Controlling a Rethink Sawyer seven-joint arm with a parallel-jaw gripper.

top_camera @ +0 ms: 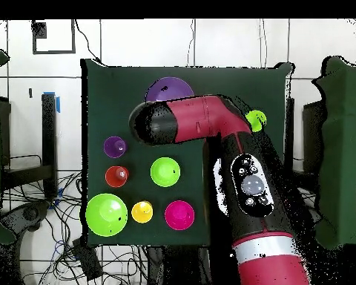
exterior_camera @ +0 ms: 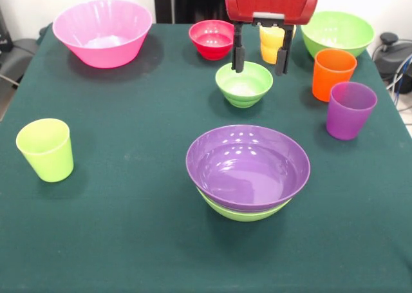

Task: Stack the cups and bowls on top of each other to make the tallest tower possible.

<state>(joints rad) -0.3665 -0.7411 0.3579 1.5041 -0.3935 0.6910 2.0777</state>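
Note:
My gripper [exterior_camera: 260,64] is open and empty, with its fingers [exterior_camera: 238,56] hanging high above the table, between a small lime green bowl [exterior_camera: 244,84] [top_camera: 165,171] and the tower. A yellow-orange cup [exterior_camera: 271,43] [top_camera: 142,211] stands well behind the gripper. The tower is a wide purple bowl [exterior_camera: 248,167] [top_camera: 168,90] nested on a lime green bowl [exterior_camera: 244,212]. The pink bowl [exterior_camera: 103,32] stands alone at the far left. The small red bowl [exterior_camera: 211,38] [top_camera: 179,214] is well behind the gripper. In the overhead view the arm hides the gripper and the pink bowl.
A large lime green bowl [exterior_camera: 337,32] [top_camera: 106,214], an orange cup [exterior_camera: 333,73] [top_camera: 116,176] and a purple cup [exterior_camera: 349,109] [top_camera: 114,146] stand at the right. A lime green cup [exterior_camera: 45,149] [top_camera: 256,119] stands alone at the near left.

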